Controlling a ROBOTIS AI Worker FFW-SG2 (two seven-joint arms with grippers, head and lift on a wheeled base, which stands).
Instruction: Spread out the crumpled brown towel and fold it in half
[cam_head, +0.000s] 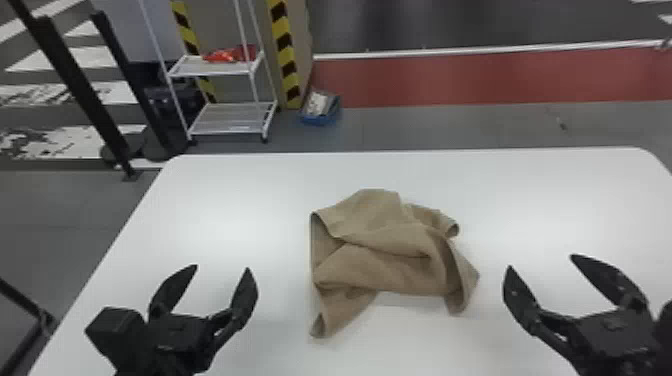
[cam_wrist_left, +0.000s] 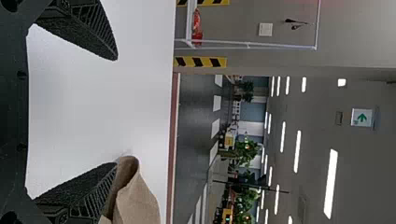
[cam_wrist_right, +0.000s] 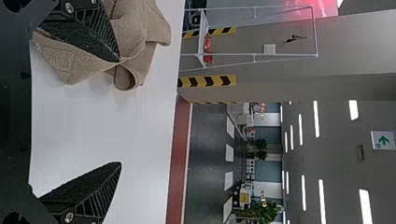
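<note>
The brown towel (cam_head: 385, 250) is seen crumpled on the table (cam_head: 225, 200); spreading and folding are judged outstanding. Left gripper (cam_head: 222, 268) and right gripper (cam_head: 542, 262) are both spread wide, nothing grasped.
</note>
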